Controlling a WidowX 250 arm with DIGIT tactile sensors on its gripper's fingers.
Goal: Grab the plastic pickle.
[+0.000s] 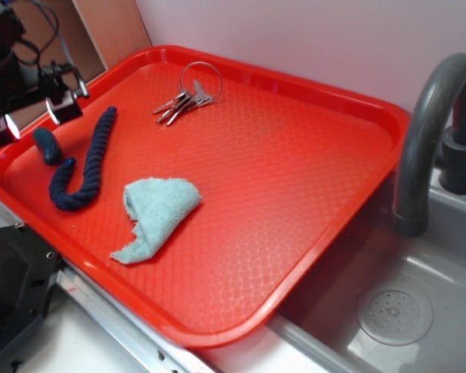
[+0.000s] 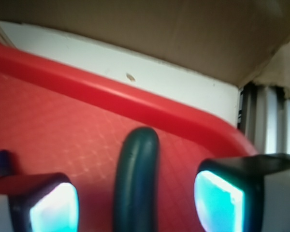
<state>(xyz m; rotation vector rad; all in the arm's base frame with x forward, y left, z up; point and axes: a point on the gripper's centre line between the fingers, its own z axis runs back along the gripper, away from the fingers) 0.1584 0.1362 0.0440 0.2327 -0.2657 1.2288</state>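
Pickle (image 2: 136,181) lies on the red tray (image 1: 295,194) near its left corner, just beside the rope (image 1: 85,167). The pincer (image 2: 135,203) stands wide, one finger either side, with the pickle's long axis running between them, across the closing line. Closing should catch it.

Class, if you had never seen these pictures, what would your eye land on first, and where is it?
The big red tray fills the counter beside the grey sink. At its far left corner the open gripper hangs over the dark teal plastic pickle, next to a navy rope.
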